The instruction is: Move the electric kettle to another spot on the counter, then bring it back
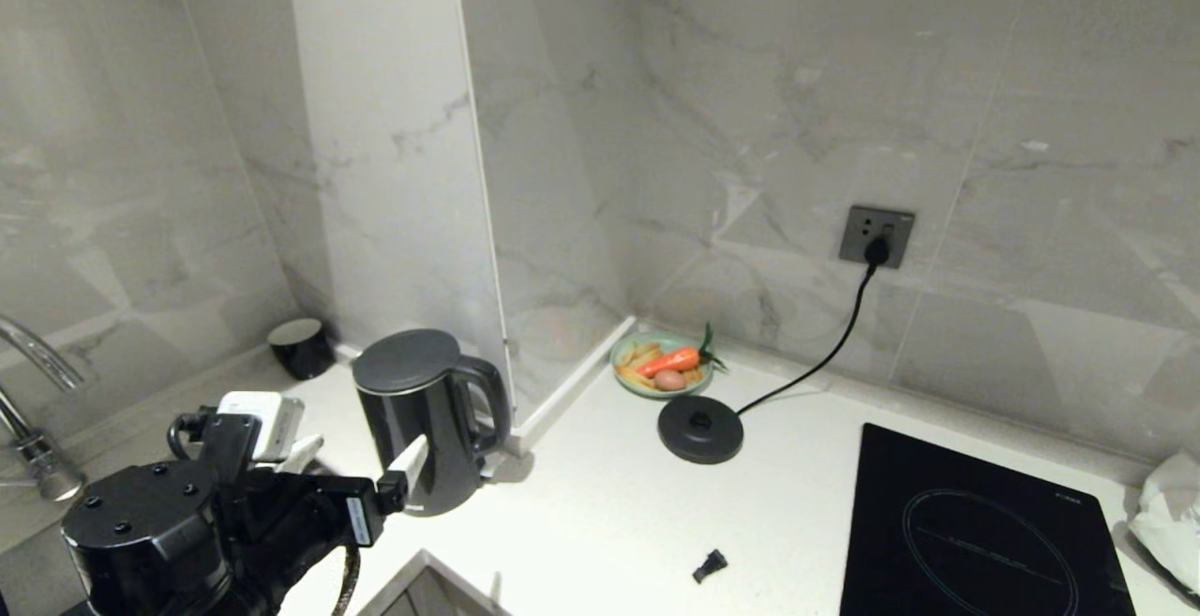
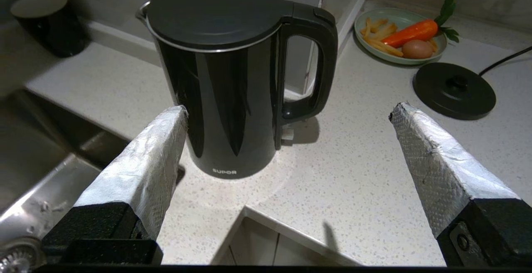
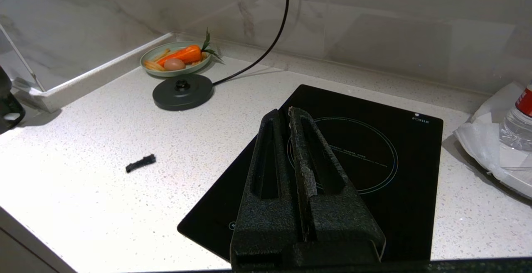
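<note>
Left tool (image 2: 286, 111) spread wide, empty, near electric kettle (image 2: 220, 77) upright on counter (image 2: 345, 173)

I see the electric kettle (image 2: 226, 86), glossy black, lid shut, standing upright on the white speckled counter (image 2: 332, 173), just ahead of my spread left gripper (image 2: 289, 111), untouched, handle between the fingertips' line.

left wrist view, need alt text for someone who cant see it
A tall black electric kettle stands on the white counter, off its base disc, with the left gripper open in front of it, not touching. A plate of food sits behind the disc, a sink beside the kettle.
</note>
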